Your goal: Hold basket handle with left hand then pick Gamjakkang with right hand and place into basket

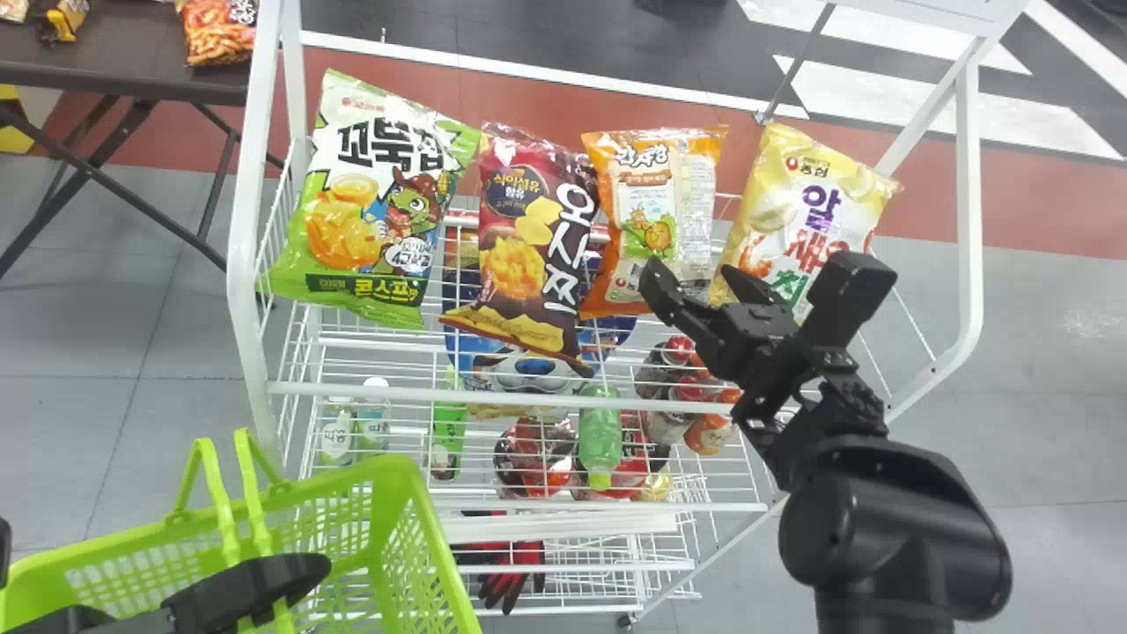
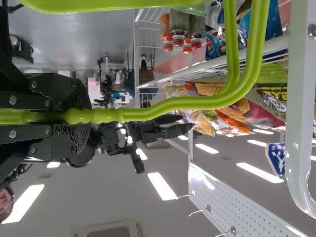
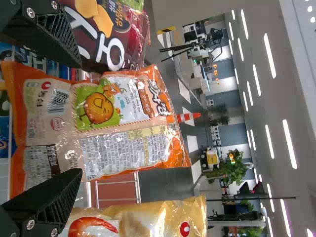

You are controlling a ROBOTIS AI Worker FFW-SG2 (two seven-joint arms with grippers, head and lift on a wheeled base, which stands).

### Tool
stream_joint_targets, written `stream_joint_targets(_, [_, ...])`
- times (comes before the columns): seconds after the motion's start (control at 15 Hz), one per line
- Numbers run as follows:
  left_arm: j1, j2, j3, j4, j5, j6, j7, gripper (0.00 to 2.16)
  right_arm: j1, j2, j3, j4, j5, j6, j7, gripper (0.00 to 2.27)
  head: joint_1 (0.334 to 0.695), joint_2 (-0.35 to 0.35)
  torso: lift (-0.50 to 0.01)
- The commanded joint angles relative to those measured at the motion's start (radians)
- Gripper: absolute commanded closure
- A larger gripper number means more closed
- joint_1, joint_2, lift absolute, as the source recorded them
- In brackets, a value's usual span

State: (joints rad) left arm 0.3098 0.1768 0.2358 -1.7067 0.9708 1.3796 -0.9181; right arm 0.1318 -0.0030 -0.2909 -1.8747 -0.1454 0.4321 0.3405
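My right gripper [image 1: 697,283] is at the near edge of the Gamjakkang [image 1: 656,207], its two fingers spread apart; in its wrist view the bag's near end lies between them, and whether they touch it I cannot tell. The Gamjakkang, an orange and beige bag, stands upright on the top shelf of a white wire rack [image 1: 241,264]. To its left, just beside it, is a maroon bag [image 1: 515,264], then a green bag [image 1: 361,229]; to its right is a yellow bag [image 1: 792,194]. On the shelf below I see a green bottle [image 1: 600,436] and red-capped bottles [image 1: 678,352], and lower down, red and black gloves [image 1: 513,563]. Nearer me, on the left, is the bright green basket [image 1: 401,546]. My left gripper [image 1: 280,578] is clamped on its handle [image 1: 231,528], the fingers pressed around the bars. Beyond the rack, at far left, a dark table [image 1: 132,75] holds a red snack bag [image 1: 218,33].
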Motion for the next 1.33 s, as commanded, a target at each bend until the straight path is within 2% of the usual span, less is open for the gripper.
stream_joint_targets(0.0, [0.000, 0.001, 0.000, -0.002, 0.000, 0.007, 0.001, 2.15, -0.069, 0.004, -0.005, 0.058, 0.004, 0.043, 0.000, 0.04, 0.695, -0.295, -0.017])
stream_joint_targets(0.4, [-0.014, 0.007, -0.007, -0.001, 0.000, 0.025, 0.004, 2.15, -0.172, -0.008, 0.021, 0.154, 0.050, 0.070, -0.029, 0.04, 0.695, -0.287, -0.017])
stream_joint_targets(0.47, [-0.020, 0.010, -0.012, 0.002, 0.000, 0.025, 0.004, 2.15, -0.176, -0.008, 0.022, 0.163, 0.053, 0.067, -0.041, 0.10, 0.695, -0.284, -0.017])
stream_joint_targets(0.53, [-0.024, 0.017, -0.013, 0.004, 0.000, 0.028, 0.004, 2.15, -0.176, -0.008, 0.022, 0.167, 0.052, 0.064, -0.041, 0.22, 0.695, -0.282, -0.017])
stream_joint_targets(0.6, [-0.026, 0.018, -0.013, 0.004, 0.002, 0.028, 0.004, 2.15, -0.178, -0.008, 0.022, 0.169, 0.053, 0.067, -0.041, 0.49, 0.695, -0.281, -0.017])
stream_joint_targets(0.8, [-0.026, 0.021, -0.010, 0.004, 0.005, 0.028, 0.004, 2.15, -0.176, -0.008, 0.038, 0.170, 0.064, 0.098, -0.067, 1.45, 0.695, -0.278, -0.017])
stream_joint_targets(0.87, [-0.026, 0.021, -0.010, 0.005, 0.005, 0.028, 0.002, 2.15, -0.173, -0.008, 0.042, 0.167, 0.070, 0.107, -0.069, 1.71, 0.695, -0.277, -0.017])
stream_joint_targets(1.13, [-0.026, 0.021, -0.010, 0.009, 0.006, 0.031, -0.001, 2.15, -0.153, -0.008, 0.049, 0.143, 0.086, 0.095, -0.080, 2.06, 0.695, -0.273, -0.017])
stream_joint_targets(1.27, [-0.024, 0.021, -0.009, 0.009, 0.008, 0.031, -0.002, 2.15, -0.138, -0.008, 0.050, 0.123, 0.086, 0.061, -0.087, 2.08, 0.695, -0.275, -0.017])
